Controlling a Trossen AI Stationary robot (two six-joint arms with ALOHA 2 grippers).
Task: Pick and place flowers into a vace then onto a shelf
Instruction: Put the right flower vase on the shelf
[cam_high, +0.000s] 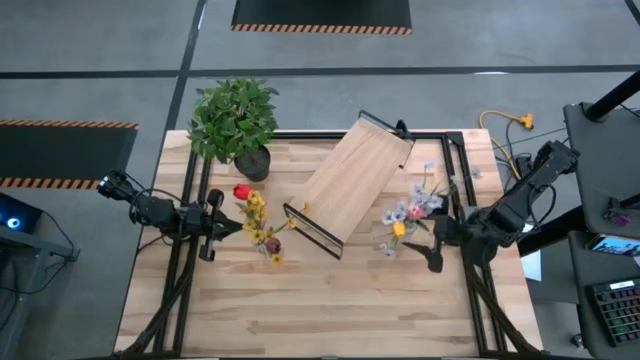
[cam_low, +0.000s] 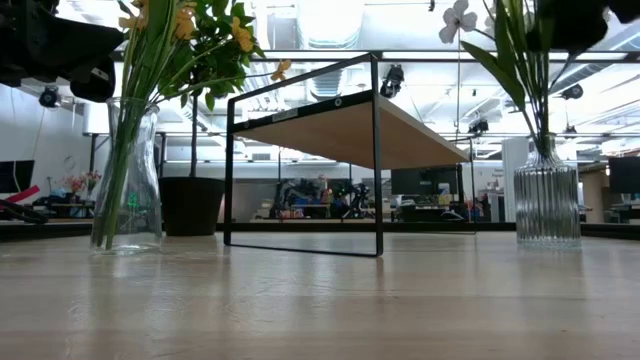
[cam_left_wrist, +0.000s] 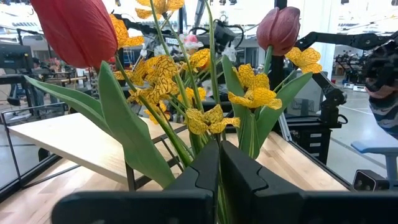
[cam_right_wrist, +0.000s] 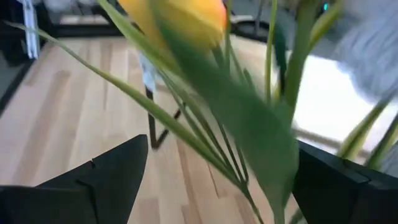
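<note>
- On your left, the left gripper (cam_left_wrist: 217, 180) is holding its fingers shut just short of the flowers in the clear vase (cam_low: 127, 180).
- At right, the right gripper (cam_right_wrist: 217, 180) is spreading wide around the pastel bouquet (cam_high: 412, 208) in the ribbed vase (cam_low: 547, 195).
- Between both, the shelf (cam_high: 352, 178) is standing empty.

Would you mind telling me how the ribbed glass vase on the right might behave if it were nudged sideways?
The ribbed vase looks tall and narrow, with long flowers rising above it, so it may tip rather than slide. Being glass, it is probably fragile and slippery.
</note>
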